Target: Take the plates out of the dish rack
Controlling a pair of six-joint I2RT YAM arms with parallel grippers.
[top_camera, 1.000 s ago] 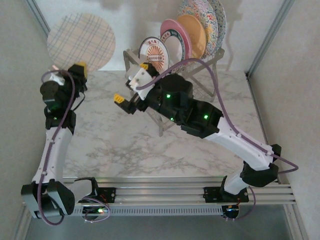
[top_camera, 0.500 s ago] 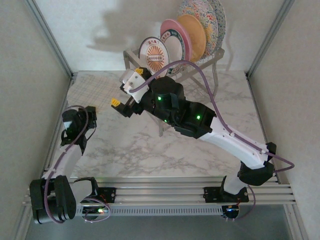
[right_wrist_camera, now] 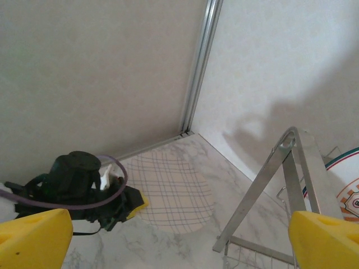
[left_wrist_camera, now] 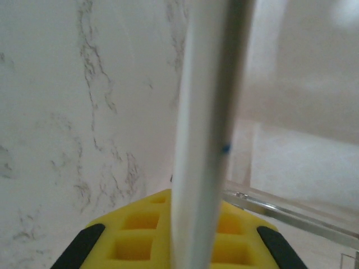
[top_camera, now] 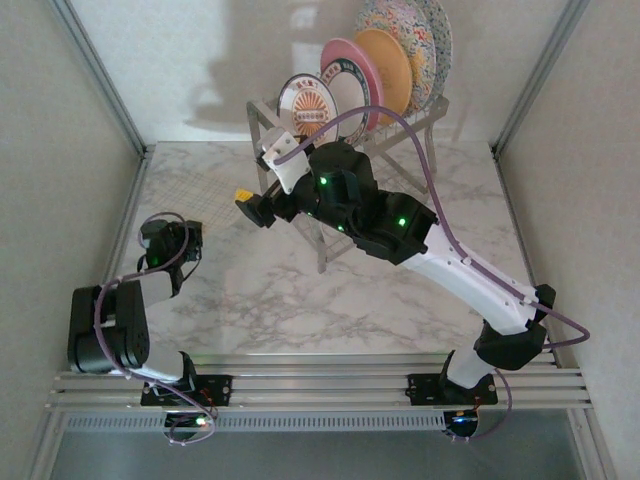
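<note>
A beige plaid plate [top_camera: 188, 193] is held tilted just over the marble table at the far left, also visible as the plaid plate [right_wrist_camera: 175, 193]. My left gripper [top_camera: 192, 238] is low at its near rim, shut on it; the rim [left_wrist_camera: 207, 140] runs between the yellow pads [left_wrist_camera: 134, 238]. The dish rack [top_camera: 322, 250] stands at the back with several plates upright: an orange-medallion plate [top_camera: 306, 106], a green-rimmed plate [top_camera: 347, 92], a pink one [top_camera: 352, 55], an orange one [top_camera: 392, 65] and blue-speckled ones [top_camera: 412, 30]. My right gripper [top_camera: 260, 176] hovers open left of the rack, its fingers [right_wrist_camera: 33, 240] wide apart.
Enclosure walls with metal corner posts [top_camera: 98, 75] close in the table on the left, back and right. The rack's slanted leg [right_wrist_camera: 261, 193] stands close to my right gripper. The left arm's folded elbow [top_camera: 105, 330] sits at the near left.
The left arm has swung the plaid plate down from high at the back left toward the table and folded low. The right gripper has shifted slightly toward the rack.
</note>
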